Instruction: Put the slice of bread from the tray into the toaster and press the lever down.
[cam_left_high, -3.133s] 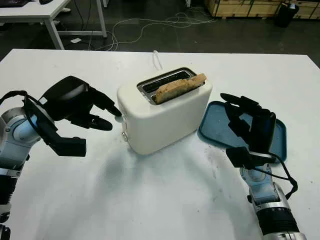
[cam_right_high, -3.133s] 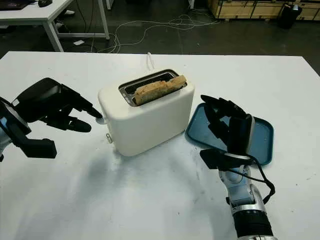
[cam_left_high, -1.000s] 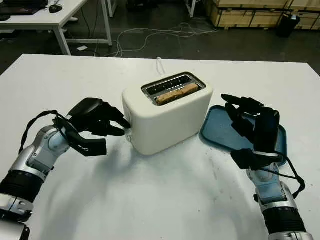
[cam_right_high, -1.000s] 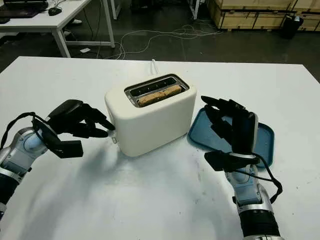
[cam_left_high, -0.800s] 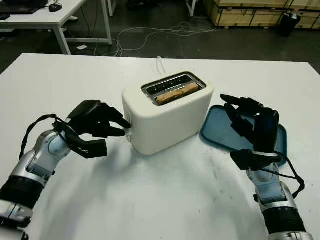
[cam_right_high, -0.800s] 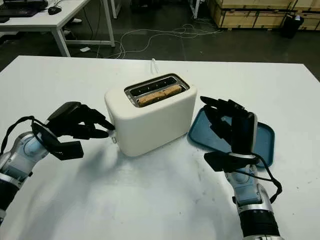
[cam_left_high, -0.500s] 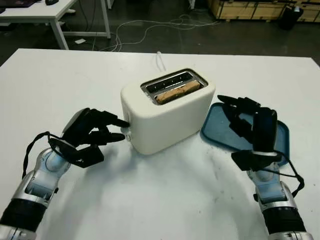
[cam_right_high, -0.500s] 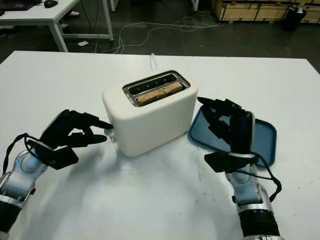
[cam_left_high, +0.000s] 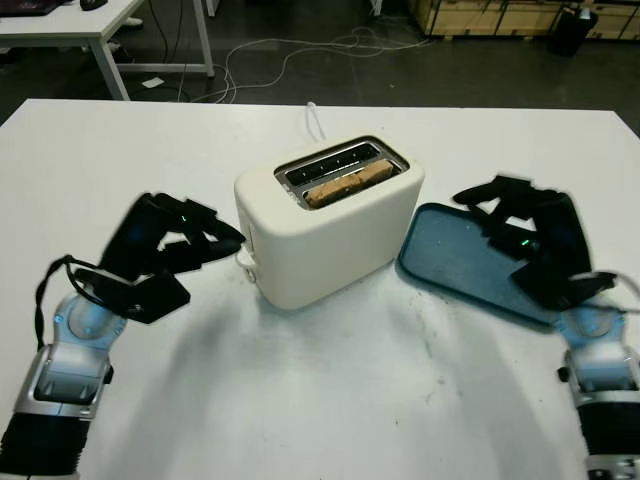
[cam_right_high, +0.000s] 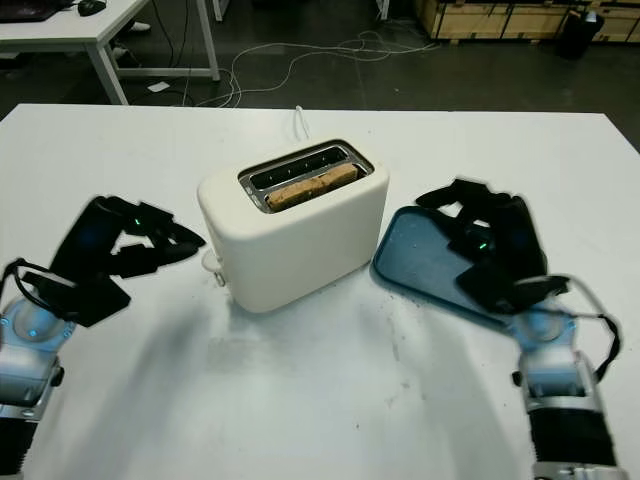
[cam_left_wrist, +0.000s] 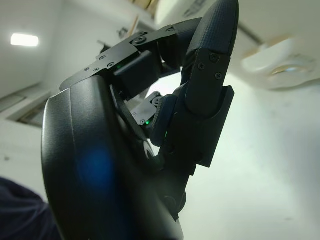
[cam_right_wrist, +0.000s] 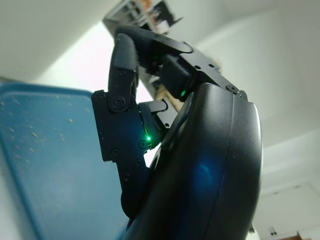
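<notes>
- Left hand (cam_left_high: 165, 245): low over the white table (cam_left_high: 330, 390), on the lever side of the toaster. It holds nothing. Fingers (cam_left_high: 215, 240) curled forward, tips reaching toward the toaster's end face, just short of the lever.
- Lever (cam_left_high: 245, 262): a small pale tab on the end face of the toaster, sitting low near the base. Looks pushed down, though the view is too small to be sure it has latched.
- Toaster (cam_left_high: 330, 225): cream, two slots, standing mid-table, set at an angle. White cord (cam_left_high: 314, 118) trails off behind it.
- Slice of bread (cam_left_high: 347, 184): in the nearer slot, sunk so only its top crust shows at about rim level. Far slot is dark and has no bread in it.
- Tray (cam_left_high: 470, 270): blue, bare apart from crumbs, lying on the table just beside the toaster's far end.
- Right hand (cam_left_high: 535, 245): raised over the tray, gripping nothing, fingers bent loosely above the blue surface. Drawing back to the right, by the look of it.
- Step in hand, as judged: bread is in, so only the lever remains. The sunken bread suggests the press is at or near its end.
- Next move would call for: confirm the lever is locked down; if not, a firm downward push with the left fingertips.
</notes>
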